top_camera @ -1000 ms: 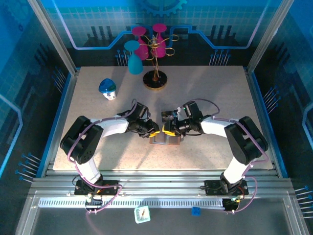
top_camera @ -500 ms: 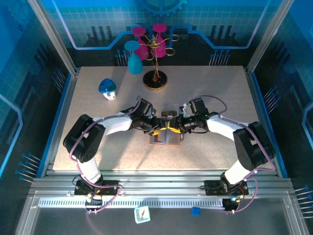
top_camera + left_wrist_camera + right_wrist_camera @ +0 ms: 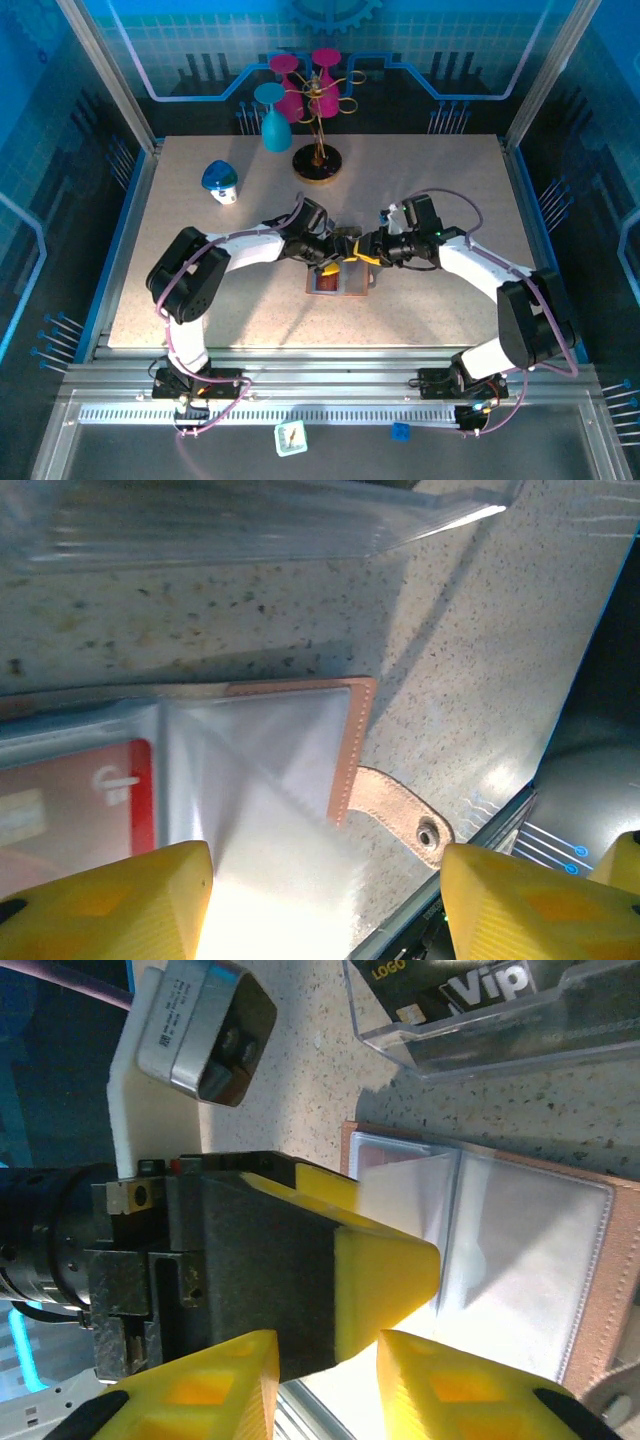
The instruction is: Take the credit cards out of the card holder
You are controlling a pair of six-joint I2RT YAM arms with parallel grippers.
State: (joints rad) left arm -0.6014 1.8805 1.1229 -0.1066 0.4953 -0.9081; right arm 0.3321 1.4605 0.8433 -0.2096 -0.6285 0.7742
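Flanking card holder (image 3: 262,765) edge, left claw (image 3: 325,900) apart; right claw (image 3: 326,1382): partly apart.

My left arm (image 3: 245,248) and right arm (image 3: 480,263): white shells, black joints.
I see purple cables (image 3: 167,330) along both, and yellow fingers (image 3: 100,900).

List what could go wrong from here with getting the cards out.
1. The left gripper hangs open over the holder's clear sleeve, beside the red card. Closing here, it may pinch plastic rather than the card.
2. The right gripper sits right up against the left one above the holder. Any sideways move could knock the two together.
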